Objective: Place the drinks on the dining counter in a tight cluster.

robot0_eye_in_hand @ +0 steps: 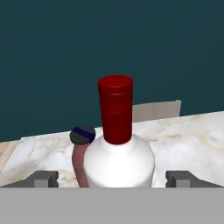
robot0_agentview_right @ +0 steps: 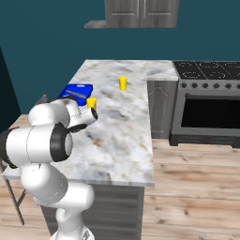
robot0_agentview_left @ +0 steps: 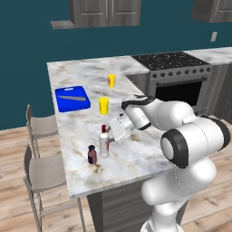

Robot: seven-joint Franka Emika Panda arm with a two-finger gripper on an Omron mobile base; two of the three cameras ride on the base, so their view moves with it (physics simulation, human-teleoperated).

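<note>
With its pincer (robot0_eye_in_hand: 111,178) released, jaws wide either side of the white bottle (robot0_eye_in_hand: 117,162), the maroon bottle (robot0_eye_in_hand: 80,155) sits just behind; looks like placement's done, so back off straight.

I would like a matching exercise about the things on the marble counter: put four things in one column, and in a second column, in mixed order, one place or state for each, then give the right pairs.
Things:
1. white bottle
2. maroon bottle
3. blue cutting board
4. gripper

Places or states:
A. lies flat at the far left of the dining counter, with a knife on it
B. stands upright with a red cap, between the open jaws
C. open, jaws apart on both sides of a bottle
D. short, dark-capped, stands close beside the taller bottle

Pairs: 1-B, 2-D, 3-A, 4-C
</note>
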